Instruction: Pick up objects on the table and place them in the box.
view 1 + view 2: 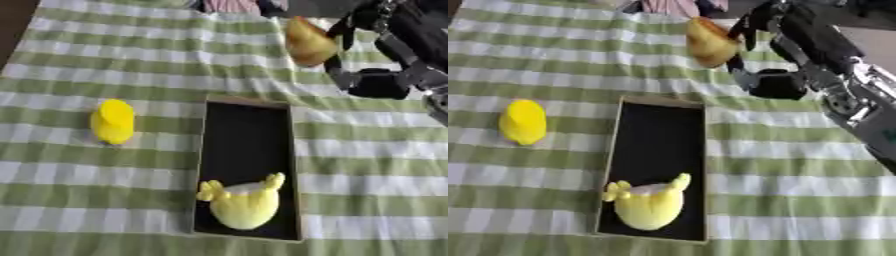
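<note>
1. A brownish-yellow pear-shaped fruit [308,42] hangs above the green-and-white striped tablecloth [105,170], past the far end of the box and slightly to its right, with its narrow tip pointing up
2. The robot's black right hand [767,47] comes in from the upper right and has its fingers curled round the pear-shaped fruit, grasping it from the right side
3. A shallow rectangular box with a black inside and a thin tan rim [248,165] lies lengthwise near the middle of the cloth
4. A pale yellow soft toy with small pointed ends [244,201] lies inside the box at its near end
5. A bright yellow rounded object [113,121] rests on the cloth to the left of the box, apart from it
6. The left hand shows in neither view
</note>
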